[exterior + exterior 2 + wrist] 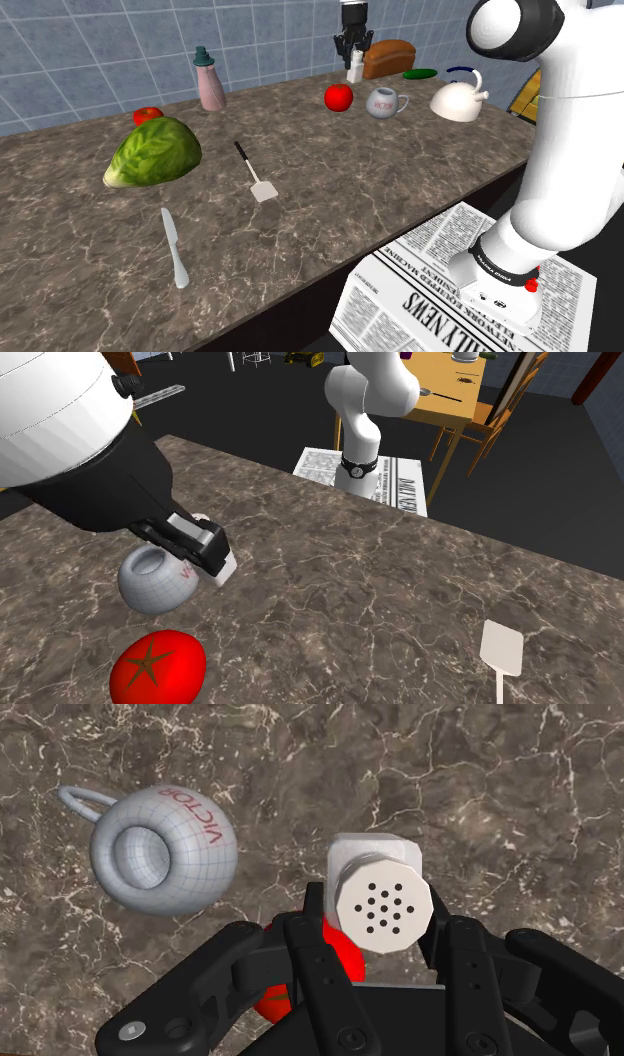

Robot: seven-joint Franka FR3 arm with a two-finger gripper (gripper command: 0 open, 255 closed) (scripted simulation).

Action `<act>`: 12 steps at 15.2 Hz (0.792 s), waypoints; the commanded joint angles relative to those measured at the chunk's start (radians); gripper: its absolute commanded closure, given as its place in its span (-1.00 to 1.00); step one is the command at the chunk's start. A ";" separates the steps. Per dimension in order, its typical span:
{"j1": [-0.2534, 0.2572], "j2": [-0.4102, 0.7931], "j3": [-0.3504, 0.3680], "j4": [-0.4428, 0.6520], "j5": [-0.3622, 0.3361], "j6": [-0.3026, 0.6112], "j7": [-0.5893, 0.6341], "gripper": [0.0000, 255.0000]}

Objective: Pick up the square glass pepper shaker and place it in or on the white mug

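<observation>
Where the two black fingers [452, 949] of the hand [380, 936] come together, a white square pepper shaker [378, 899] is clasped between them, its round perforated top turned toward the wrist camera. The pepper shaker is thus held by the hand over the marbled brown surface [520, 794]. Just past the fingers, and partly hidden by one of them, a red tomato [338, 959] is seen. Beside the hand, apart from the pepper shaker, the pale grey mug [165, 852] is found, its opening in plain sight, the red lettering VICTOR borne on its side and its handle turned away from the hand.

Farther from the hand, a white kettle [458, 101], a brown loaf [388, 57] and a green cucumber [420, 73] are set along the same stretch of surface. Well away from the hand, a spatula [257, 178], a pink bottle [209, 80], a green lettuce [153, 152] with a second tomato [148, 114] behind it, and a knife [175, 250] are laid out. Farthest off, the stand [420, 300] is seen covered in newsprint.
</observation>
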 commanded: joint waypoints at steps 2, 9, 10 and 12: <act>-0.046 0.006 -0.018 0.011 -0.004 -0.004 -0.064 1.00; -0.153 0.050 -0.058 0.084 -0.012 -0.029 -0.206 1.00; -0.169 0.062 -0.063 0.105 -0.013 -0.036 -0.227 1.00; -0.202 0.092 -0.073 0.154 -0.013 -0.053 -0.267 1.00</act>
